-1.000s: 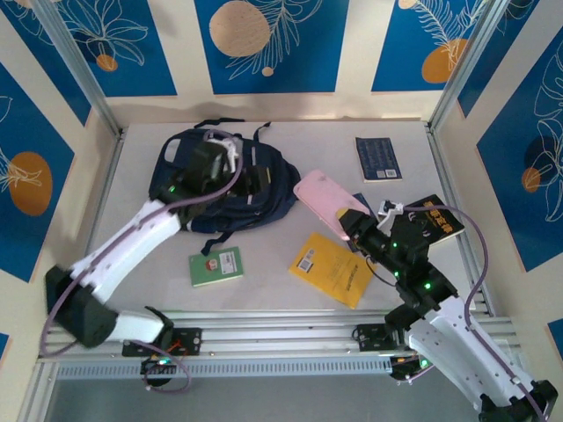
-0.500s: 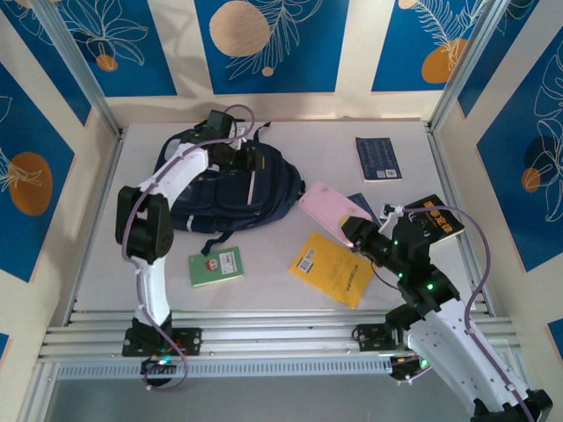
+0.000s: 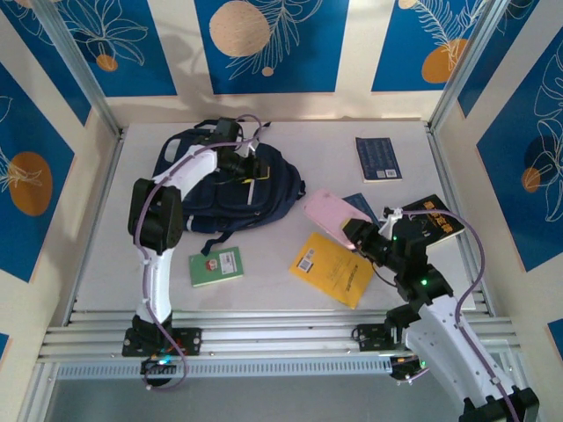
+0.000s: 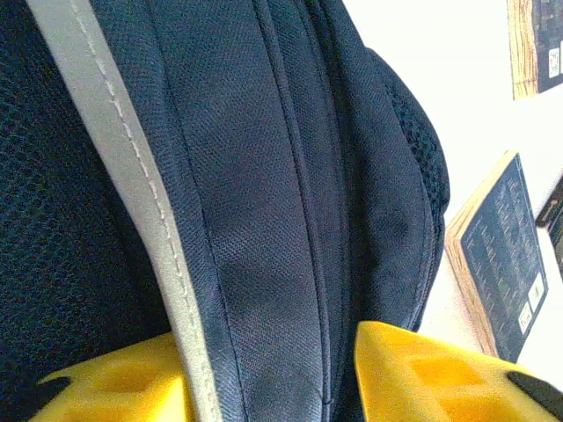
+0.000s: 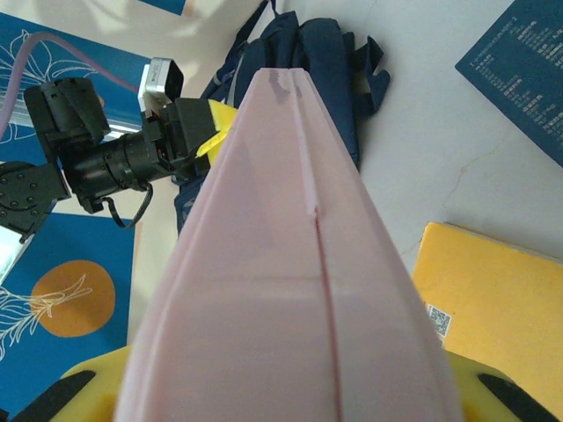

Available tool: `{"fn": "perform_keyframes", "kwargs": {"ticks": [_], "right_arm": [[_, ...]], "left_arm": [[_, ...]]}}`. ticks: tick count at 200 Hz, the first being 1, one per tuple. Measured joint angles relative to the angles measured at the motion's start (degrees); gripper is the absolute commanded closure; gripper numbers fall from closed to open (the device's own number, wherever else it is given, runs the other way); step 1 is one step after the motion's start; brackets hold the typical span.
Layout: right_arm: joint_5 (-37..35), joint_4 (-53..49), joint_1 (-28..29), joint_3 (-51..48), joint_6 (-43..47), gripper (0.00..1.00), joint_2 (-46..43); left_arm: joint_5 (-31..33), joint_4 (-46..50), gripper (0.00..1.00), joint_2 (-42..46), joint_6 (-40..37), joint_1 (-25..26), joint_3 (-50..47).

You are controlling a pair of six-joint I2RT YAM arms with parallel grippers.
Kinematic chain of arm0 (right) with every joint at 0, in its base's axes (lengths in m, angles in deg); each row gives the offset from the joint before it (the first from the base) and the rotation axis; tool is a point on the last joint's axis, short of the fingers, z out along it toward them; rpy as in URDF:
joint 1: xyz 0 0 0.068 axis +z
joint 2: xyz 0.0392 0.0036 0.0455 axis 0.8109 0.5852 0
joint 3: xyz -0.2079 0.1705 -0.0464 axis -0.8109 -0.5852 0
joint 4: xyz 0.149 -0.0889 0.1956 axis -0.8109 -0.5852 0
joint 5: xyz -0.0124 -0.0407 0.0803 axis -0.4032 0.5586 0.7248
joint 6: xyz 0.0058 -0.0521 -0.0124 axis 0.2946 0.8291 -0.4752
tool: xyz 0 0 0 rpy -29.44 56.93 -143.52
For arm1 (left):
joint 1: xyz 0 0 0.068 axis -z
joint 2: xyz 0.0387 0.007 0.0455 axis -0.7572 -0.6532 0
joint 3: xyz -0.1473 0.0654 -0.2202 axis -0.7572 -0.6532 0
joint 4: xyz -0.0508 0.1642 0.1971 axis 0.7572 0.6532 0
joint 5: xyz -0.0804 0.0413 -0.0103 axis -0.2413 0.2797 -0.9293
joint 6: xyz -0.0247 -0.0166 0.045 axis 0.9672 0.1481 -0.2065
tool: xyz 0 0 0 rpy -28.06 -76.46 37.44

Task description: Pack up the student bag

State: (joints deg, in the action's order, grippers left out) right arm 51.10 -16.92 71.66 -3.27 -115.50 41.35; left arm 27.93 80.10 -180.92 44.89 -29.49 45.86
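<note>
Container: the student bag [image 3: 220, 189] is laid flat beneath the left gripper [image 3: 249, 167]; its inside is hidden.
Left arm: a ridge of bag fabric is straddled by the yellow fingers [image 4: 422, 374]; whether it is pinched cannot be told.
Right arm: the right gripper [image 3: 354, 232] is closed on a pink case [image 3: 330, 211], which is pointed ahead toward the bag, apart from it.
Change: the left gripper has been lowered onto the bag; the pink case has been drawn slightly back.

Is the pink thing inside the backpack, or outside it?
Outside. The right hand grips the pink case beside the backpack, on its right side, not in it.
</note>
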Motion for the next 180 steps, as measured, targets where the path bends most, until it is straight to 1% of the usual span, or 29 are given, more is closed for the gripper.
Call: {"fn": "perform_keyframes", "kwargs": {"ticks": [18, 38, 48, 89, 127, 149, 180], "right_arm": [[0.8, 1.0, 0.0, -0.4, -0.4, 0.66, 0.3], [1.4, 1.9, -0.2, -0.6, -0.8, 0.66, 0.5], [1.7, 2.2, -0.2, -0.6, -0.8, 0.66, 0.5], [2.0, 1.7, -0.2, -0.5, -0.4, 0.66, 0.8], [1.6, 0.1, -0.2, 0.9, 1.4, 0.64, 1.7], [1.9, 0.0, -0.3, 3.1, 2.6, 0.63, 4.1], [3.5, 0.0, -0.3, 6.8, 4.5, 0.62, 9.2]], "left_arm": [[0.9, 1.6, 0.85, -1.4, -0.9, 0.0, 1.8], [2.6, 4.0, 1.00, -2.9, -2.7, 0.0, 4.0], [3.1, 5.1, 1.00, -3.1, -4.1, 0.0, 4.8], [3.5, 7.9, 1.00, -1.6, -5.6, 0.0, 6.4], [3.5, 15.3, 1.00, 0.8, -7.1, -0.1, 13.8], [3.0, 17.6, 1.00, 3.8, -7.3, -0.2, 16.5], [1.0, 18.7, 1.00, 9.3, -7.3, -0.3, 16.9]]}}
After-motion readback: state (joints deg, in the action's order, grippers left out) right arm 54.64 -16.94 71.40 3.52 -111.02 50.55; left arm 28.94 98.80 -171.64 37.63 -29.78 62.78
